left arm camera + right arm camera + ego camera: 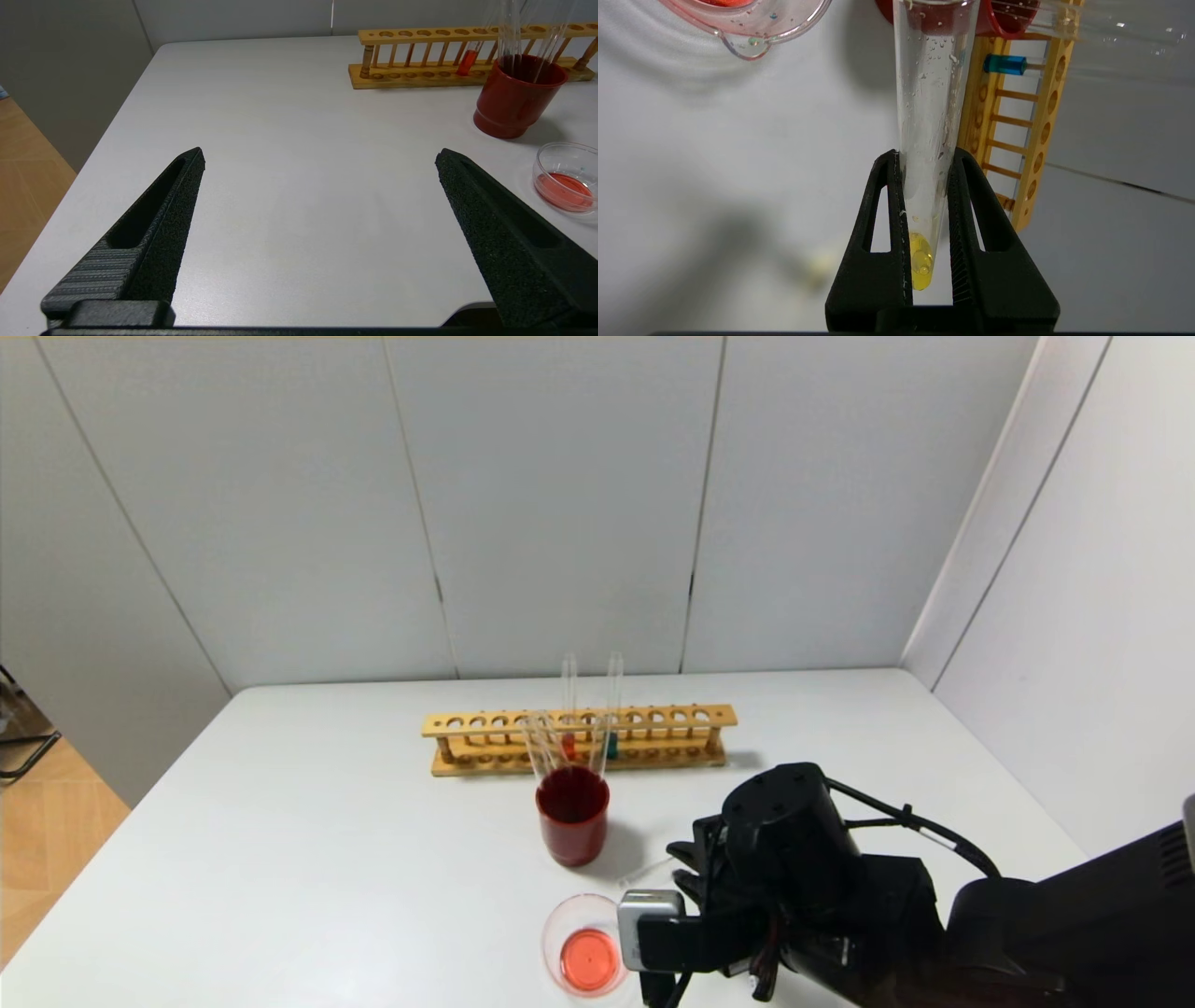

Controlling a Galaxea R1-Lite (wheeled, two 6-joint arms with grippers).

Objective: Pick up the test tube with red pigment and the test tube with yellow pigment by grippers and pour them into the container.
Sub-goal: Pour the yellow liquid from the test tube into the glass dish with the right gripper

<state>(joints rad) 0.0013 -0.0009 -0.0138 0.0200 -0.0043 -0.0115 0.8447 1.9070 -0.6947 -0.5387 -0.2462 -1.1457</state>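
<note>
My right gripper [925, 154] is shut on the test tube with yellow pigment [929, 93]. The yellow liquid [920, 261] sits at the tube's round end, between the fingers. In the head view this tube [646, 871] lies nearly level, just right of and behind the container [551, 933]. The container is a clear glass cup holding red liquid, and its wall also shows in the right wrist view [784, 18]. The test tube with red pigment [568, 747] stands in the wooden rack [467, 723]. My left gripper [320, 154] hangs open over bare table, far left of the container [544, 161].
A dark red cup [572, 821] holding several empty glass tubes stands in front of the rack, behind the container. A tube with teal-blue liquid [611, 745] stands in the rack beside the red one. The white table [327, 821] ends at grey wall panels.
</note>
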